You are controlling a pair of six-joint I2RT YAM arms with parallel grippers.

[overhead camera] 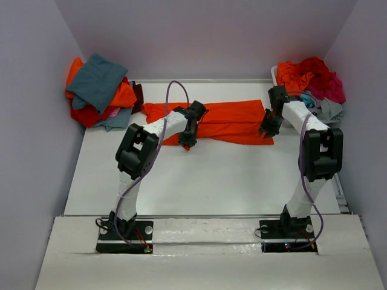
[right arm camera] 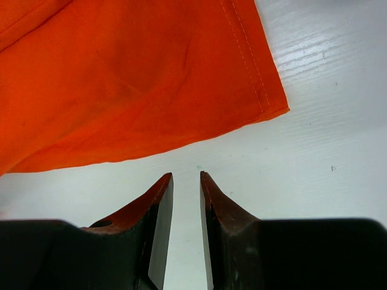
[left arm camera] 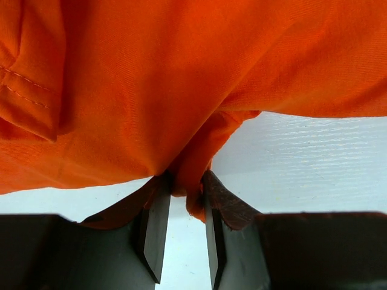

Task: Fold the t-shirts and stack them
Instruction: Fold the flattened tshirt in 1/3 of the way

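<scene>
My left gripper (left arm camera: 181,184) is parted around the limp, light bright orange cloth t-shirt (left arm camera: 181,78); my right gripper (right arm camera: 186,178), parted and empty, should take its hem

bright orange t-shirt (overhead camera: 233,122) lies flat, stretched sideways.

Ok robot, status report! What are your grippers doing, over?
Left gripper part open around orange shirt, near edge. Right gripper slightly open, empty, beside shirt's corner. Nothing in the way; other shirts piled at both far corners.
</scene>
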